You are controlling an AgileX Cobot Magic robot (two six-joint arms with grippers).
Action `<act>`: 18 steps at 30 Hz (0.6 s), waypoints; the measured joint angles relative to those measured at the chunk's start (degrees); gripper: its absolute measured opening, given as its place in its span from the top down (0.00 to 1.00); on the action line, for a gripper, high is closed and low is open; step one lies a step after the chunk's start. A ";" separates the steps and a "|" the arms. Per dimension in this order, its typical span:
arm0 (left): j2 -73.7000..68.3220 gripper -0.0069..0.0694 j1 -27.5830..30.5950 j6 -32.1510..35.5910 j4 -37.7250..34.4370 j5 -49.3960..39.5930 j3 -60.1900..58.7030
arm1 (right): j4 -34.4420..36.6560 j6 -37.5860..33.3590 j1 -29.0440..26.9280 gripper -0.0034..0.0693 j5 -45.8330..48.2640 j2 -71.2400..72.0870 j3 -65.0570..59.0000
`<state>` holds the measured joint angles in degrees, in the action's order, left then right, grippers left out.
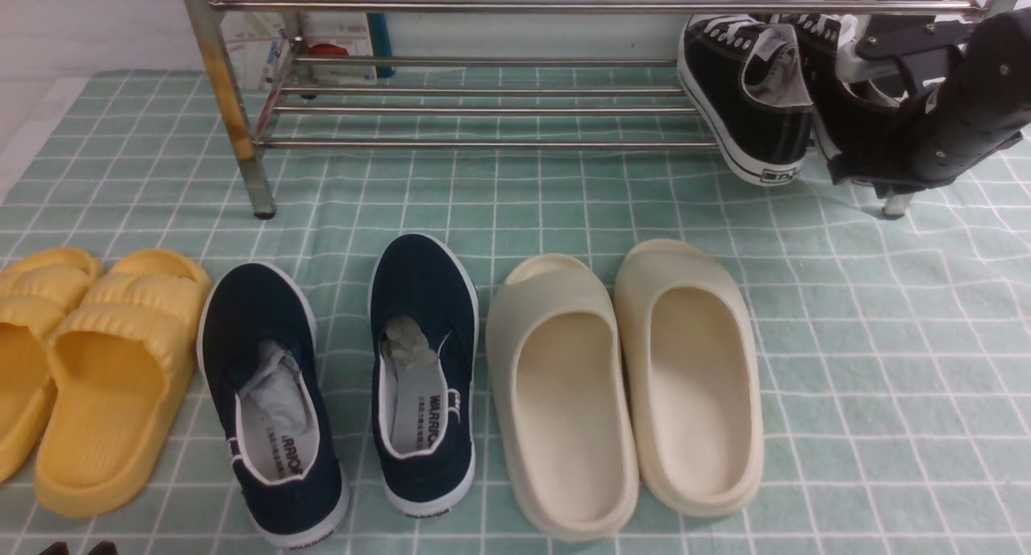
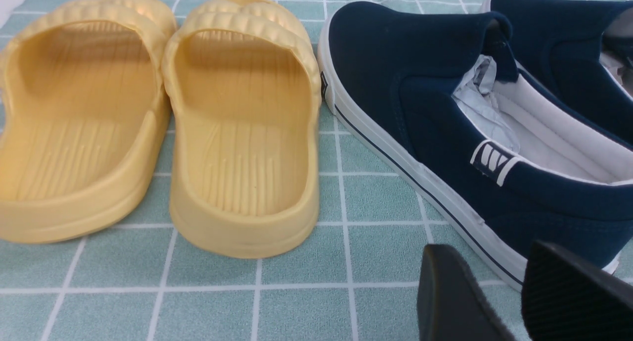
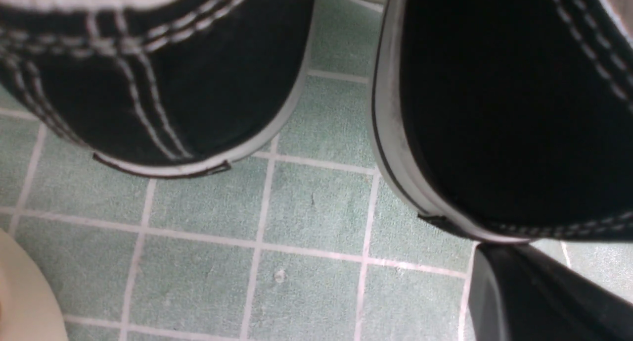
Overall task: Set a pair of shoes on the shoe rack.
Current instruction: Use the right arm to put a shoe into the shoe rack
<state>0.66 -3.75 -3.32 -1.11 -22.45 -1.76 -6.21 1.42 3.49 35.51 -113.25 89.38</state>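
The pair of shoes lies at the right end of the shoe rack (image 1: 483,7), on its lower tier. Both are tilted, toes back, with the heels hanging over the front bar. The left sneaker (image 1: 749,96) (image 3: 198,83) is free. The right sneaker (image 1: 846,128) (image 3: 494,108) is partly hidden by my right arm. My right gripper (image 1: 866,180) (image 3: 487,249) is shut. Its tips touch the bottom edge of that sneaker's heel, and nothing shows between them. My left gripper (image 2: 509,262) (image 1: 76,548) hovers low by a navy slip-on, its fingers a narrow gap apart and empty.
On the green checked cloth (image 1: 886,337) in front of the rack stand a row of yellow slides (image 1: 113,378) (image 2: 242,133), navy slip-ons (image 1: 270,394) (image 2: 445,108) and cream slides (image 1: 560,394). The rack's rust-stained leg (image 1: 233,120) is at the left.
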 joint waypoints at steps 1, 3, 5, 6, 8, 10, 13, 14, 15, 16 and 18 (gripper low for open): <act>0.00 0.60 0.00 0.00 0.00 0.00 0.00 | 0.20 0.22 0.00 0.95 -0.19 0.00 -0.06; 0.00 0.60 0.00 0.00 0.00 0.00 0.00 | 1.04 0.49 0.00 0.95 -0.39 0.00 -0.10; 0.00 0.60 0.00 0.00 0.00 0.00 0.00 | 2.15 0.67 0.36 0.95 -0.43 0.00 -0.17; 0.00 0.60 0.00 0.00 0.00 0.00 0.00 | 2.42 0.81 0.68 0.94 -0.43 0.00 -0.17; 0.00 0.60 0.00 0.00 0.00 0.00 0.00 | 2.53 0.81 1.52 0.93 -0.43 0.00 -0.17; 0.00 0.60 0.00 0.00 0.00 0.00 0.00 | 2.26 0.64 2.11 0.89 -0.31 0.00 -0.17; 0.00 0.60 0.00 0.00 0.00 0.00 0.00 | 1.62 -0.44 2.88 0.73 0.66 0.43 -0.17; 0.00 0.60 0.00 0.00 0.00 0.00 0.00 | 1.62 -0.50 3.13 0.65 1.13 0.91 -0.09; 0.00 0.60 0.00 0.00 0.00 0.00 0.00 | 1.62 -0.50 3.17 0.63 1.27 1.02 -0.09; 0.00 0.60 0.00 0.00 0.00 0.00 0.00 | 1.57 -0.57 3.29 0.53 2.59 2.08 -0.03; 0.00 0.60 0.00 0.00 0.00 0.00 0.00 | 1.44 -0.57 3.34 0.41 4.90 4.06 -0.02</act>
<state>0.66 -3.75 -3.32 -1.11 -22.45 -1.76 -4.76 0.85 6.83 40.41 -109.18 89.36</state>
